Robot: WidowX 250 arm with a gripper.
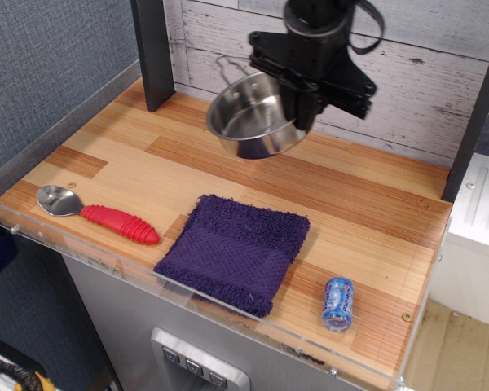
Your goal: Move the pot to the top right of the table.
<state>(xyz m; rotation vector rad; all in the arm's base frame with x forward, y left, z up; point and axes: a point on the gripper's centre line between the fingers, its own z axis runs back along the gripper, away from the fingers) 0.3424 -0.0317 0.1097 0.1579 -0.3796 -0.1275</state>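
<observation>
- Nearest the camera, the clear acrylic rim runs along the front edge of the table (375,244), presumably to stop loose things from rolling off.
- Just behind it, a small blue can (338,303) lies on its side near the front right corner, well apart from everything else.
- To its left, a folded purple towel (238,252) lies flat near the front middle, one corner reaching the rim.
- At the front left, a spoon (98,213) with a red handle lies with its metal bowl pointing left; it is not part of this job.
- Behind these, the middle planks lie bare beneath the carried load.
- Above the back middle, the pot (248,118) hangs in the air, clear of the wood and tilted so that its open mouth faces the camera and slightly left; the tilt likely comes from being pinched at one side of its rim only.
- The wire loop handle sticks up at the pot's far left side.
- The gripper (297,110) is clamped on the pot's right rim, its black fingertips showing below the body.
- Judged from this, the carry is partway done: the back right corner lies further right, and the pot has yet to be lowered there.
- A dark post and the whitewashed plank wall close off the back.
</observation>
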